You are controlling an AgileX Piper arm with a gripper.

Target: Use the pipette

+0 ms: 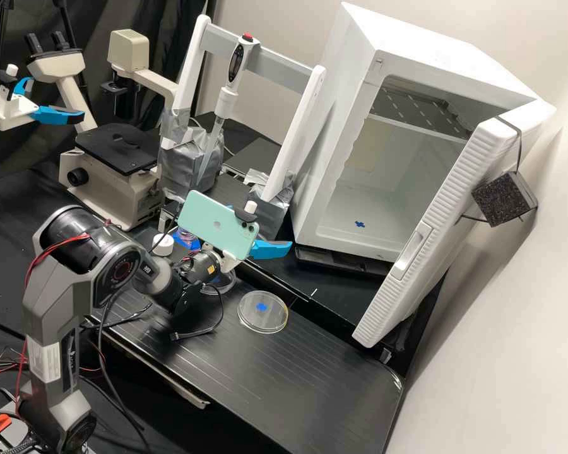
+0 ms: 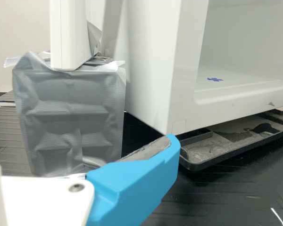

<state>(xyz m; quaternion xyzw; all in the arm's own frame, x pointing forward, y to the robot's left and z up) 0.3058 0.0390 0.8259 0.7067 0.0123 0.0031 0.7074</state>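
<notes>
While the pincer (image 1: 260, 227) is hanging empty over the bench (image 1: 334, 372), its blue fingers (image 1: 271, 250) are standing wide apart, and in the wrist view the grey pad on one of them is pressing against nothing. Well apart from the pincer, higher up and off to its left, the pipette (image 1: 236, 63) is resting in the grey crossbar (image 1: 281, 67) of a white stand, its red button uppermost and its clear stem slanting down past a post wrapped in grey at the foot. Near the pincer on that same side, the stand's other wrapped foot (image 2: 68, 113) is sitting beneath a white post. Ahead of the pincer, the white incubator (image 1: 341, 82) is standing open, a blue mark (image 1: 360, 224) lying on its floor, a black tray (image 1: 344, 261) sitting under it and its ribbed door (image 1: 423, 233) swinging out to the pincer's right. Closer on the right, below the pincer's height, a round clear dish (image 1: 262, 321) with a blue mark is lying on the bench. Behind the pincer, a small white-topped container (image 1: 163, 244) is standing, and farther off to the left rear a microscope (image 1: 117, 148) is. Just above the pincer's mount, a mint-green phone (image 1: 211, 221) is riding on the arm.
</notes>
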